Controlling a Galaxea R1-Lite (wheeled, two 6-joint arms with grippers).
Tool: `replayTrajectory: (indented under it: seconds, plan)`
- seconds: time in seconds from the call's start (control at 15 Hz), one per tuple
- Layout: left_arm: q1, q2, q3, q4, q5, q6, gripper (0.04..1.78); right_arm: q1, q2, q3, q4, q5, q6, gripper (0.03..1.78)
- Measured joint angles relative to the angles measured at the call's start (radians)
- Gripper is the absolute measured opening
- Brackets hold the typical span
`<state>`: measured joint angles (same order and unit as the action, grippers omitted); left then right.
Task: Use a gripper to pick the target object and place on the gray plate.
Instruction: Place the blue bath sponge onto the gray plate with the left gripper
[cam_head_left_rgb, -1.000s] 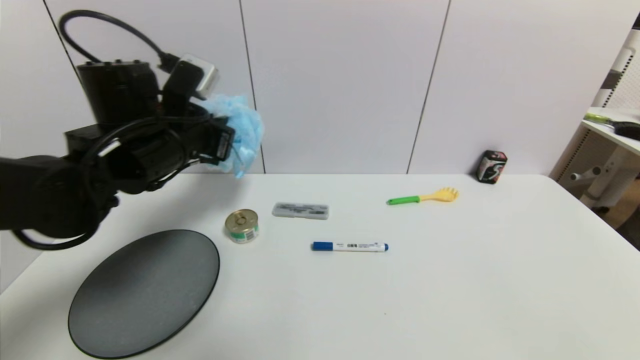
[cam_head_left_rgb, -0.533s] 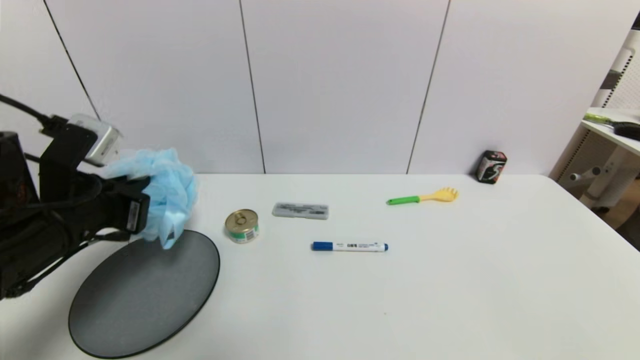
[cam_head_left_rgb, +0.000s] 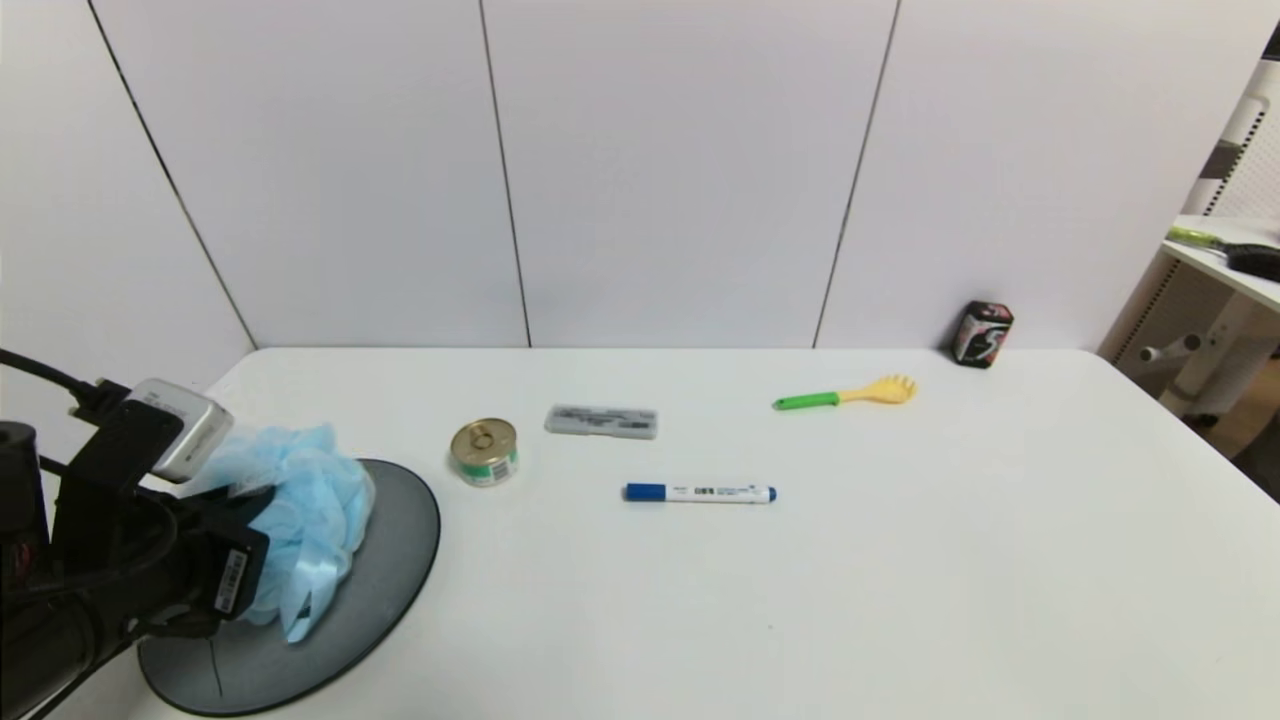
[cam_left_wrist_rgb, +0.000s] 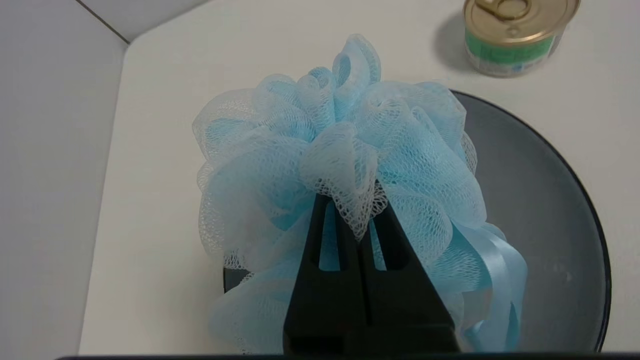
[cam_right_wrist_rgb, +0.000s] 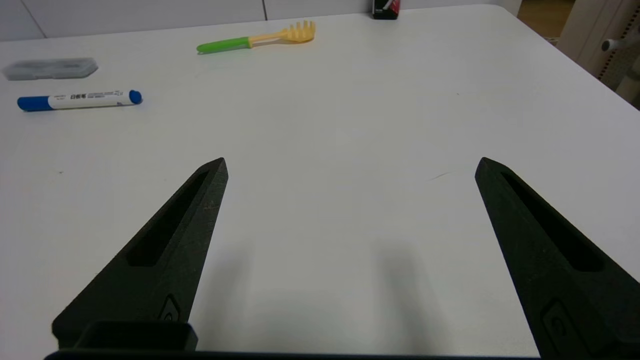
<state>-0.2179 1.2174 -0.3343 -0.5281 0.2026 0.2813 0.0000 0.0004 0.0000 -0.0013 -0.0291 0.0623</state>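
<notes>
Pouf (cam_head_left_rgb: 300, 520) of light-blue mesh pinched between closed fingers (cam_left_wrist_rgb: 320, 240) of left gripper (cam_head_left_rgb: 235, 560), low over gray plate (cam_head_left_rgb: 390, 560) at near left corner of white table (cam_head_left_rgb: 900, 560), ribbon loops trailing onto plate's surface. Can (cam_head_left_rgb: 484, 452) just beyond plate's far rim; gray case (cam_head_left_rgb: 601, 421), blue marker (cam_head_left_rgb: 700, 493) and green-handled fork (cam_head_left_rgb: 845, 396) farther right, well apart. Right gripper (cam_right_wrist_rgb: 350, 170) with fingers spread wide above bare table. Pale panelled wall behind; shelf unit at right.
</notes>
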Motion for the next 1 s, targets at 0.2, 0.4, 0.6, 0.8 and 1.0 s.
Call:
replayTrajectory:
  seconds: [0.2,0.4,0.6,0.8,1.0]
  plan:
    - [-0.002,0.019,0.024,-0.001,-0.002,-0.024,0.24,0.0,0.0,0.0,0.0,0.0,0.0,1.71]
    - [-0.002,0.023,0.025,-0.002,-0.001,-0.027,0.71,0.0,0.0,0.0,0.0,0.0,0.0,1.71]
    - [-0.001,0.006,0.005,0.003,0.001,-0.024,1.03,0.0,0.0,0.0,0.0,0.0,0.0,1.71]
    - [-0.003,-0.045,-0.051,0.068,-0.001,-0.021,1.25,0.0,0.0,0.0,0.0,0.0,0.0,1.71]
    - [-0.003,-0.11,-0.093,0.129,-0.001,-0.023,1.4,0.0,0.0,0.0,0.0,0.0,0.0,1.71]
